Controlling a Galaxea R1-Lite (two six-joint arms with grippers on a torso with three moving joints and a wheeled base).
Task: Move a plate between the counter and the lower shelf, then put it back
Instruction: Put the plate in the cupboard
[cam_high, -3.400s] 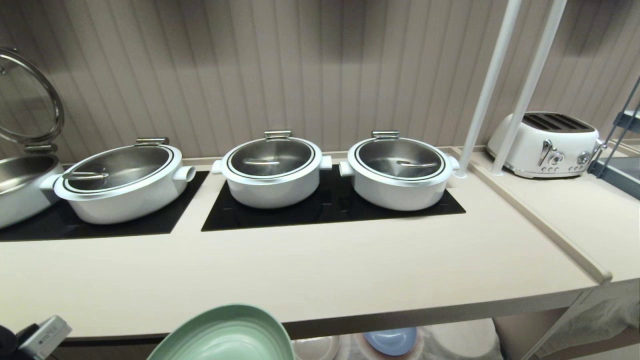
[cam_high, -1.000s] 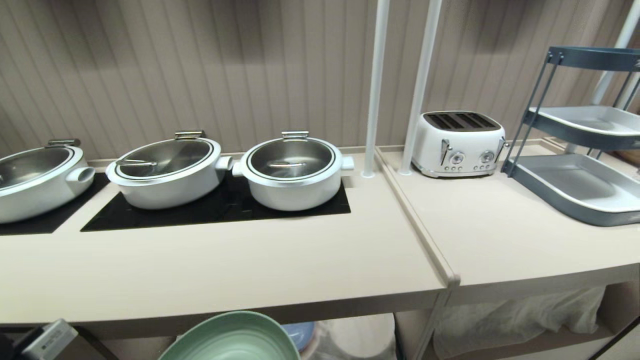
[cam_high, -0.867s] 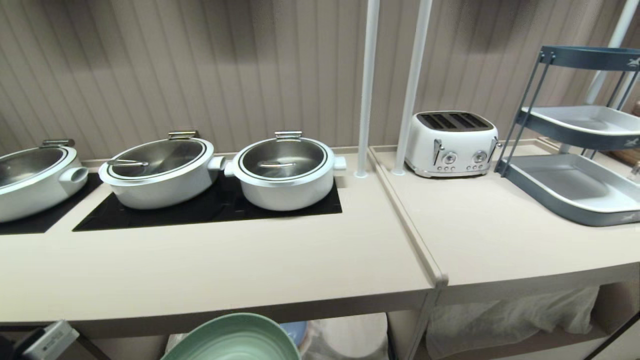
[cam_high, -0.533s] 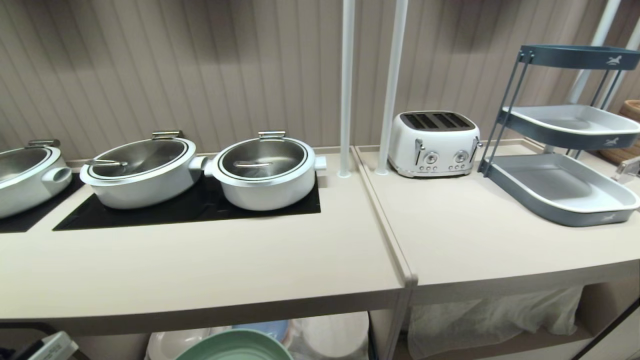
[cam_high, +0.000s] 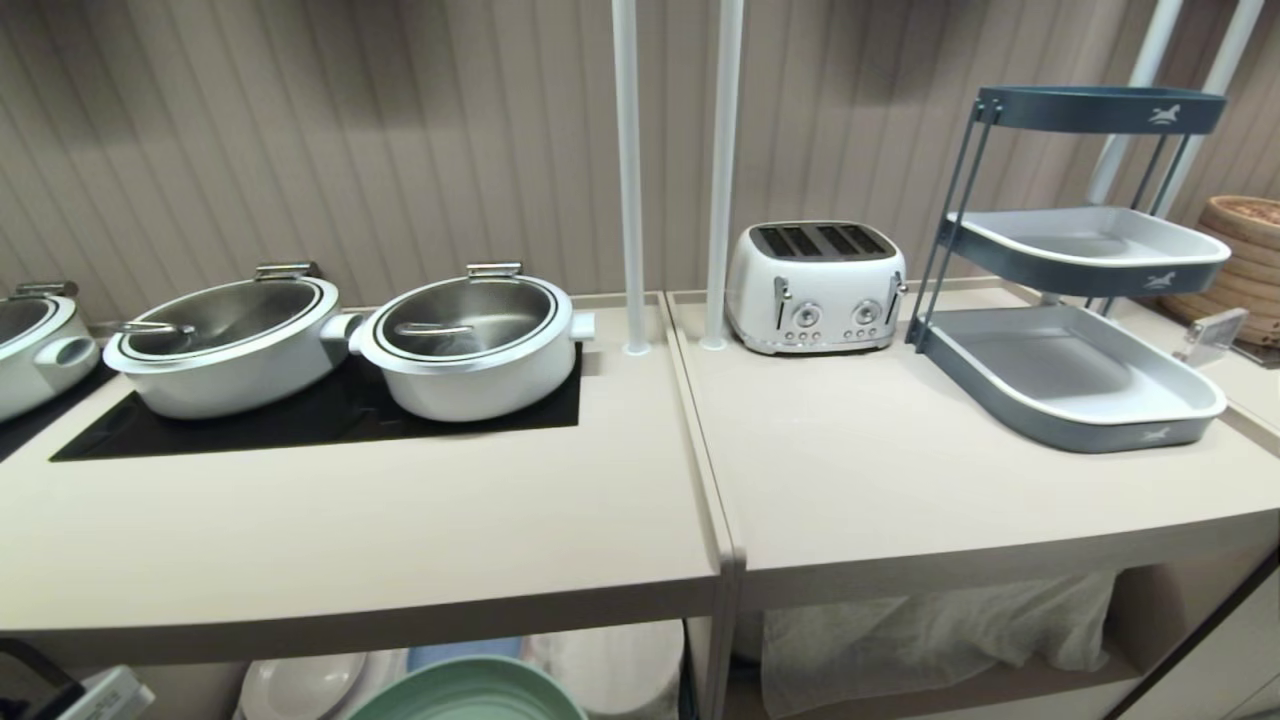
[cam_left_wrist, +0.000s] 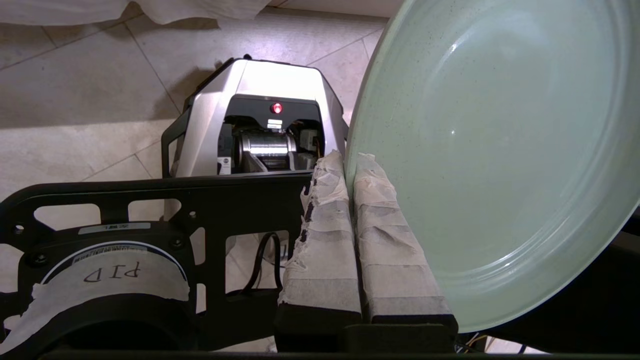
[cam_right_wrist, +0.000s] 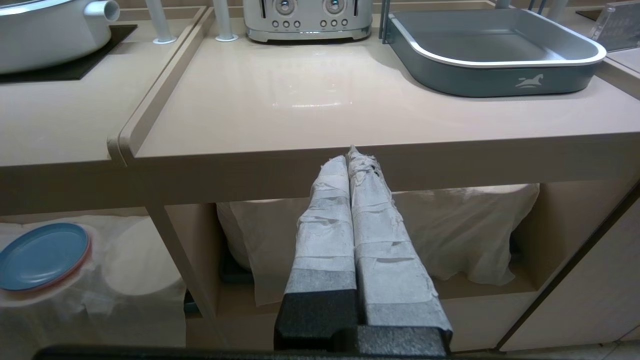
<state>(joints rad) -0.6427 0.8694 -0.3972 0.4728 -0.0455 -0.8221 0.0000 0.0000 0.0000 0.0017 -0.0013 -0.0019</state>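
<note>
Mint-green plate (cam_left_wrist: 495, 150) is gripped at its rim by the left gripper (cam_left_wrist: 350, 162), held in front of the counter's (cam_high: 350, 540) front edge. The right gripper (cam_right_wrist: 350, 155) is pressed closed, empty, before the adjoining slab (cam_right_wrist: 350, 105).

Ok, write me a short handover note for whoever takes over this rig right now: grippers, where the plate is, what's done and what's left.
Left gripper: shut on the rim of the mint-green plate, held in front of the counter, higher than its top.
Right gripper: shut, empty, parked in front of the adjoining slab.
Lower shelf: cloth-draped, with a blue plate lying on it.
Done: plate is gripped and off both surfaces.
Left: set it down at its destination; which leg of the move this is cannot be told from here. Watch the counter edge near the plate.
</note>
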